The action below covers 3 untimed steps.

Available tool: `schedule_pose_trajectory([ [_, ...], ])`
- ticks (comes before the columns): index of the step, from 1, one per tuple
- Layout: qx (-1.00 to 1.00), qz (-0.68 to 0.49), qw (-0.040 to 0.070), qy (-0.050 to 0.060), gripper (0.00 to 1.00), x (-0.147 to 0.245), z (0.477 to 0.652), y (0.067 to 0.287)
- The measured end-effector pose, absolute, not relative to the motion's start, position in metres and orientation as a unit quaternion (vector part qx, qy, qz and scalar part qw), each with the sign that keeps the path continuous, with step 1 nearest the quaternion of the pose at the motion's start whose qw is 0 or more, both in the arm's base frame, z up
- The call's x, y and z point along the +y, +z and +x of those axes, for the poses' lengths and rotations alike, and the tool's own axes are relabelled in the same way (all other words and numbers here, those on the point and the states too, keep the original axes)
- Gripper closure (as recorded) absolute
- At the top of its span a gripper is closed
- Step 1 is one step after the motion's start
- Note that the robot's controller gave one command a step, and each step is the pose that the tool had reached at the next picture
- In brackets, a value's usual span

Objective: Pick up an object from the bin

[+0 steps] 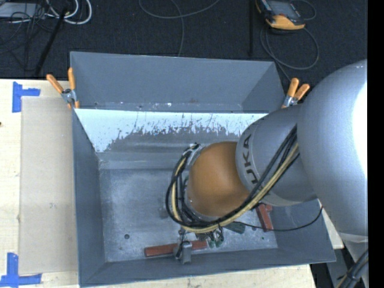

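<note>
My gripper (185, 251) is low over the bin floor near the front wall, under the arm's orange wrist cover. Its tip meets the right end of a flat reddish-brown bar (159, 251) that lies lengthwise along the front of the bin. Whether the bar is gripped I cannot tell. A small dark green thing (216, 239) lies just right of the gripper, partly hidden by the cables. A second red-brown piece (264, 216) pokes out from under the arm at the right side.
The arm and its cable loops cover the middle and right of the bin floor. The bin's sloped front wall rises close to the gripper.
</note>
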State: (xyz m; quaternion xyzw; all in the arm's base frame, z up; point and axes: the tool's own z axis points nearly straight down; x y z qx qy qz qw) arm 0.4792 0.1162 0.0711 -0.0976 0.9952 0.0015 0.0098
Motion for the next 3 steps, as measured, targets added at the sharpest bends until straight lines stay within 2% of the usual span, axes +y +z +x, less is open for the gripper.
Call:
schedule_pose_trajectory([
  [1, 0.994, -0.107, 0.002, 0.002, 0.0, 0.188, 0.478, 0.119],
  [2, 0.995, -0.097, -0.001, 0.0, 0.0, 0.161, 0.486, 0.067],
  [3, 0.996, -0.085, 0.004, 0.0, 0.0, 0.122, 0.504, 0.147],
])
